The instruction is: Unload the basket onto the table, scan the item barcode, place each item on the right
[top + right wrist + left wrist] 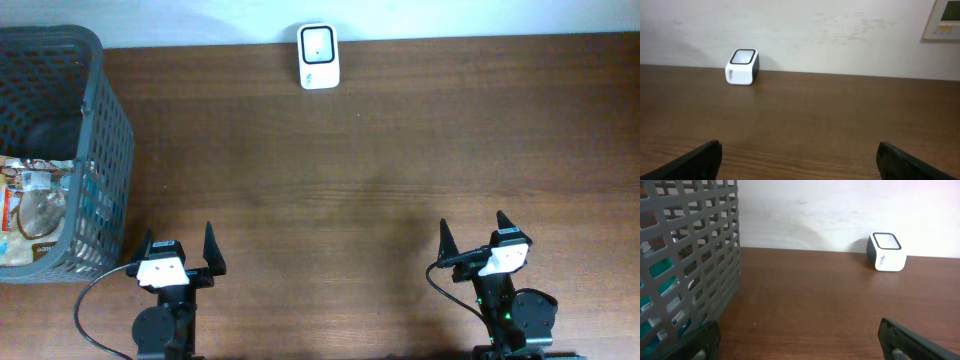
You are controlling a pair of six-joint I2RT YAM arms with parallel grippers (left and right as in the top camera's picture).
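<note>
Barcode scanner (pixel 319 56): white body, dark-rimmed window facing up; at far edge of table (pixel 350 170), near its middle, close to wall.
Items (pixel 35 205): packaged goods lying inside grey mesh basket (pixel 112 130) at left edge of table; labels too small to read.
Left gripper (pixel 180 242): at near edge, just beside basket's near corner; jaws spread wide, holding nothing.
Right gripper (pixel 472 228): at near edge, toward right; jaws spread wide, holding nothing.
Separation: both grippers well apart from scanner.
</note>
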